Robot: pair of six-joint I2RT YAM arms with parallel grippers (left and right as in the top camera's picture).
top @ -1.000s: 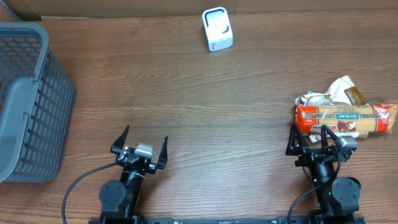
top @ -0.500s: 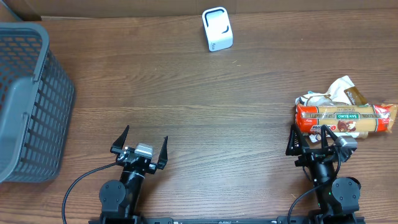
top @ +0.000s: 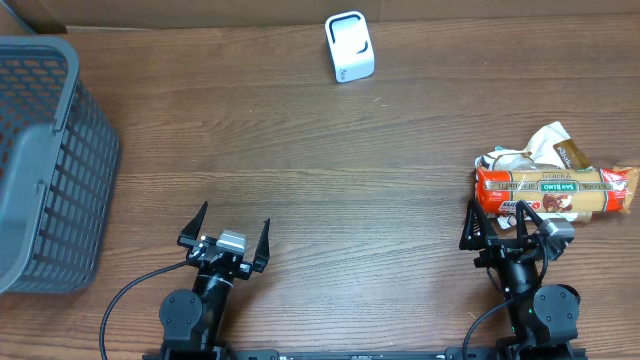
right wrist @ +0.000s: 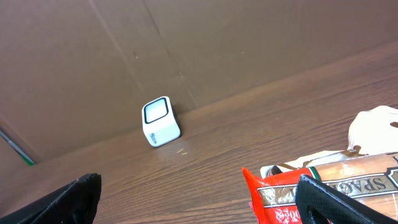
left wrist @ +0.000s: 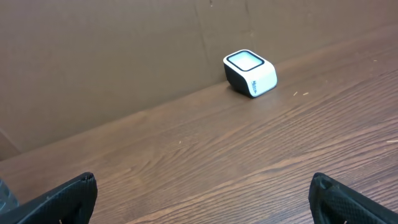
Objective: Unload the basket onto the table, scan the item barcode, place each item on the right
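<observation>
The spaghetti packet (top: 553,192) lies flat at the right edge of the counter (top: 330,170), printed face up, its long side running left to right. A crumpled white bag (top: 535,148) sits just behind it, touching. My right pincer (top: 498,210) is near the packet's near left corner, jaws spread wide and holding nothing. From my right wrist the packet's red end shows just inside my right-hand finger, and I can't tell whether that finger touches it. The white barcode scanner (top: 349,46) stands well apart, at the far middle of the counter against the brown cardboard wall (left wrist: 124,56). Over on the other side, my left pincer (top: 234,218) hovers above bare wood, also spread wide and empty. The grey mesh basket (top: 85,150) sits at the far left edge.
</observation>
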